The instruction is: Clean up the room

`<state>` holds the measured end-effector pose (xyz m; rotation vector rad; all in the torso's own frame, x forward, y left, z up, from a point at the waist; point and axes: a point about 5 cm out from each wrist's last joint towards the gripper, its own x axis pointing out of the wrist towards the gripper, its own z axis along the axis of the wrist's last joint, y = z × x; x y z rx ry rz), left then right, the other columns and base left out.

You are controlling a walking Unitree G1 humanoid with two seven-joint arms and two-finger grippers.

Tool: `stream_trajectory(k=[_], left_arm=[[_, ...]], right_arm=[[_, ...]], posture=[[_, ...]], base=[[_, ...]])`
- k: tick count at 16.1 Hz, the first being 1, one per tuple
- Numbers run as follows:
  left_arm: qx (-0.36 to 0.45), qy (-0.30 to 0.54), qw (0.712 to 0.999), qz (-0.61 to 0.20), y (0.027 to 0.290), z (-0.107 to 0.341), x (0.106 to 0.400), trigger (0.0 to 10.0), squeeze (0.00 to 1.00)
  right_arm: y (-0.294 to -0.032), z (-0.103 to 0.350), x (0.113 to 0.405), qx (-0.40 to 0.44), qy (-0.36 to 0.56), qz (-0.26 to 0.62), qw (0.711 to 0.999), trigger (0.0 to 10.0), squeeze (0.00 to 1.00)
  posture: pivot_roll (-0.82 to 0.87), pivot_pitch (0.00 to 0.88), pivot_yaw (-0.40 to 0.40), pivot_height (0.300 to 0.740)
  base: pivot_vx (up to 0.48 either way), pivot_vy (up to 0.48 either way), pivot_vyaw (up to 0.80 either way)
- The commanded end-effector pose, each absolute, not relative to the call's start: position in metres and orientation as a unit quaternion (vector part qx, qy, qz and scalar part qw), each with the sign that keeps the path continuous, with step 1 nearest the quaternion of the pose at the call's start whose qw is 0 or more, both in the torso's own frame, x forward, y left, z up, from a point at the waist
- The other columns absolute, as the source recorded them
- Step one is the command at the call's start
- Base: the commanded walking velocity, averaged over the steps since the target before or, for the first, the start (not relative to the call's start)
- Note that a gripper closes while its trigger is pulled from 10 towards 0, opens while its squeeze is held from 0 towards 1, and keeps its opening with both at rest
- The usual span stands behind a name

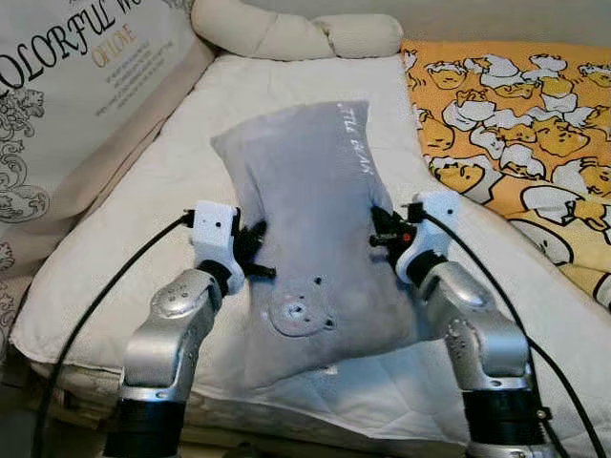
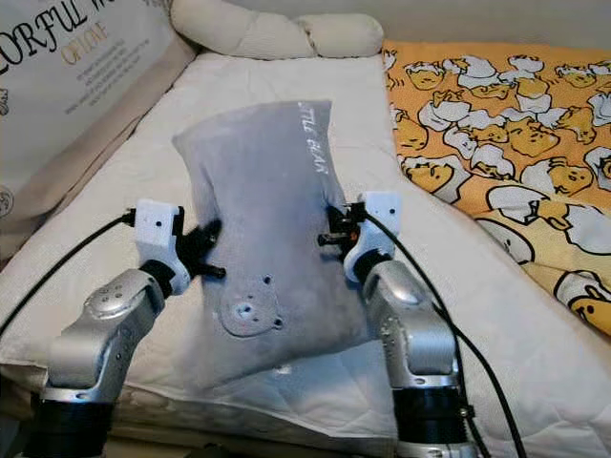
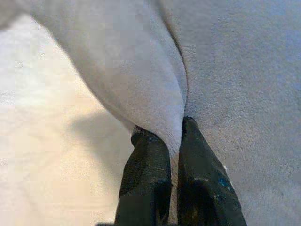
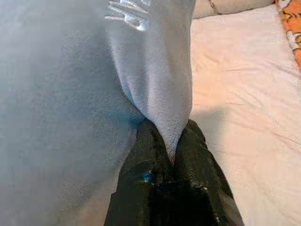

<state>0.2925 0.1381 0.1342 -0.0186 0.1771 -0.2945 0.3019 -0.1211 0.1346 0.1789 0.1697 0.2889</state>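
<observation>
A grey plush pillow [image 1: 310,215] with a bear patch and white lettering hangs lifted over the white mattress [image 1: 181,181], held by both side edges. My left gripper [image 1: 256,256] is shut on its left edge; in the left wrist view the black fingers [image 3: 148,160] pinch a fold of the grey fabric [image 3: 150,84]. On the opposite edge my right gripper [image 1: 382,234] is shut as well, its fingers [image 4: 150,146] clamped on a fold of the pillow [image 4: 155,70].
An orange duck-print blanket [image 1: 516,124] covers the bed's right side. A cream bolster [image 1: 286,33] lies at the head. A large lettered cushion [image 1: 67,86] leans along the left. The mattress front edge is just below my arms.
</observation>
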Motion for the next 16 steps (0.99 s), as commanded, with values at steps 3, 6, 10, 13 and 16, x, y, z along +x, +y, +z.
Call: stream_trajectory(k=[3,6,10,13,16], left_arm=[[0.022,0.053,0.993,-0.103,0.148,0.15,0.292,10.0,0.0],[0.029,0.042,0.994,-0.093,0.15,0.153,0.295,10.0,0.0],[0.034,0.059,0.993,-0.097,0.148,0.148,0.294,10.0,0.0],[0.029,0.06,0.993,-0.099,0.146,0.148,0.294,10.0,0.0],[0.03,0.064,0.993,-0.1,0.147,0.146,0.294,10.0,0.0]], right_arm=[[-0.12,0.141,0.301,0.092,0.064,0.128,0.985,10.0,0.0],[-0.118,0.139,0.301,0.067,0.061,0.13,0.987,10.0,0.0],[-0.12,0.135,0.3,0.034,0.063,0.11,0.991,10.0,0.0],[-0.118,0.134,0.296,0.035,0.064,0.116,0.991,10.0,0.0],[-0.118,0.134,0.295,0.047,0.064,0.122,0.989,10.0,0.0]], posture=[[-0.01,0.0,0.024,0.74],[-0.01,0.0,0.035,0.74],[-0.02,0.0,0.043,0.74],[-0.02,0.0,0.044,0.74],[-0.02,0.0,0.048,0.74]], base=[[0.0,0.0,0.0],[0.0,0.0,0.0],[0.0,0.077,0.0],[0.0,0.329,0.0],[0.0,0.338,0.0]])
